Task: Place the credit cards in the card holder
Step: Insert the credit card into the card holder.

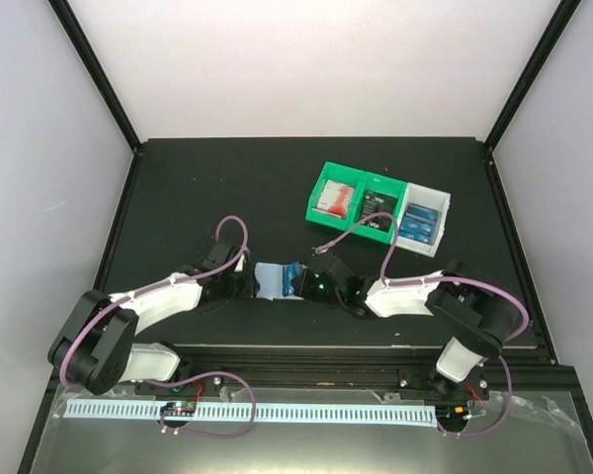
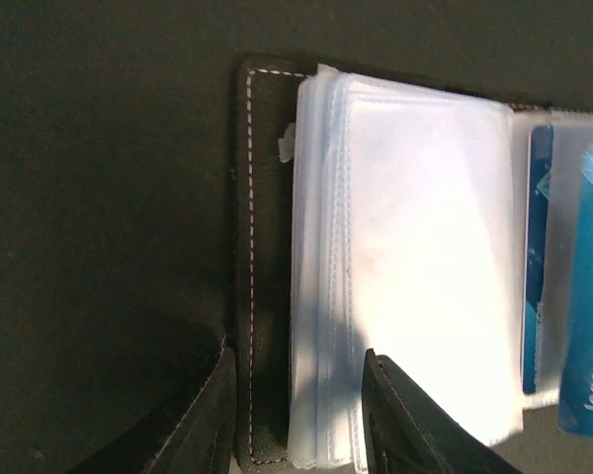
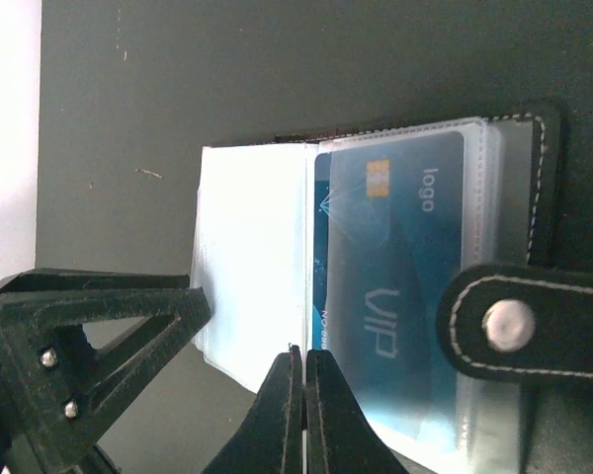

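- Black tabletop under pale walls; the card holder lies open near the front edge, between the two arms.
- Its clear sleeves are fanned, and a blue card marked VIP sits in a right-hand pocket.
- The right gripper is pinched to a hairline on a blue credit card seen edge-on, likely to put it into the holder.
- The left gripper has its fingers apart, straddling the left cover and sleeve stack, seemingly to steady the holder.
- The snap tab lies flopped over the right cover.
- Further cards wait in the green bin and white bin, side by side.
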Robot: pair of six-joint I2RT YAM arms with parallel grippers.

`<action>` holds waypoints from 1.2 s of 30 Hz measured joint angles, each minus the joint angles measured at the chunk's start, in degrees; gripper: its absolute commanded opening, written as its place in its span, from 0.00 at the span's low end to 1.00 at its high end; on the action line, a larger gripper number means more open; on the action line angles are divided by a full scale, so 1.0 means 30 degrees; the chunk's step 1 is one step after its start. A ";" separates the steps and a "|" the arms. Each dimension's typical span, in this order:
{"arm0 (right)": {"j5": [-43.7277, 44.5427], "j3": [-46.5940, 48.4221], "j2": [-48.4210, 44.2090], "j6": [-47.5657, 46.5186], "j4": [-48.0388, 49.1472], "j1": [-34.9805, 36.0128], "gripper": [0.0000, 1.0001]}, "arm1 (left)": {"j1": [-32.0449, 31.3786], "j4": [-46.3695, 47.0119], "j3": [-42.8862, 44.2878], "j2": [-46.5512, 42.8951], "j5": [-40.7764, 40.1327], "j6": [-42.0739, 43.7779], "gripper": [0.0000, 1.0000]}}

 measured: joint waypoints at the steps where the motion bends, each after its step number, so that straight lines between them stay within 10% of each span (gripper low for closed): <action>1: -0.0095 0.0000 0.0131 0.0066 0.0131 0.0000 0.01 | 0.0000 0.0000 -0.0131 -0.0124 0.0240 -0.0015 0.36; 12: -0.1202 -0.0022 0.1574 0.0546 0.2084 -0.0226 0.01 | 0.0007 -0.0372 -0.0444 -0.1020 0.0000 -0.0255 0.60; 36: -0.0845 -0.0044 0.2178 0.1129 0.3133 -0.0299 0.01 | 0.0022 0.0095 -0.0372 -0.0459 -0.0488 -0.0306 0.45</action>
